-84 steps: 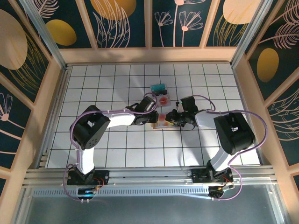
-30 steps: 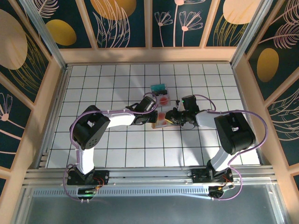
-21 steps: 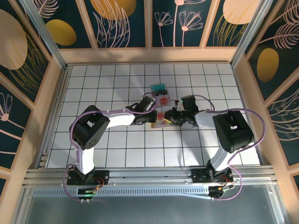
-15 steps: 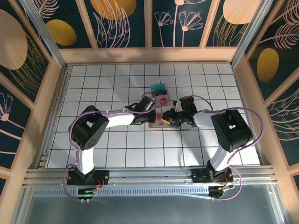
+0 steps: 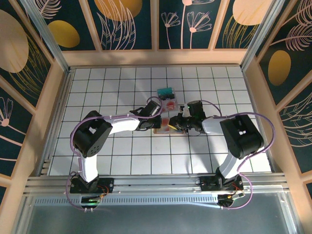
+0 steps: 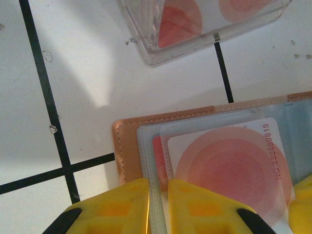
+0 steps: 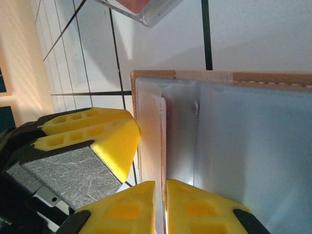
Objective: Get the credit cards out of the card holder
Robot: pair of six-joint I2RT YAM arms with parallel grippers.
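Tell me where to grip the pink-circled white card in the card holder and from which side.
Pinch the white card by its thin edge facing the card holder's middle, sliding the tool in along the card's plane from that side. It lies flat inside a clear pocket, so probably only that edge can be pinched.

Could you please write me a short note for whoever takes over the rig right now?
Left tool: shut on an edge of the card holder.
Right tool: pinched shut on the holder's opposite side; card or sleeve, unclear.
Done: a teal card and a red-spot card lie in a clear plastic box beyond the holder.
Left to do: at least one sleeved card sits inside; pull it out.
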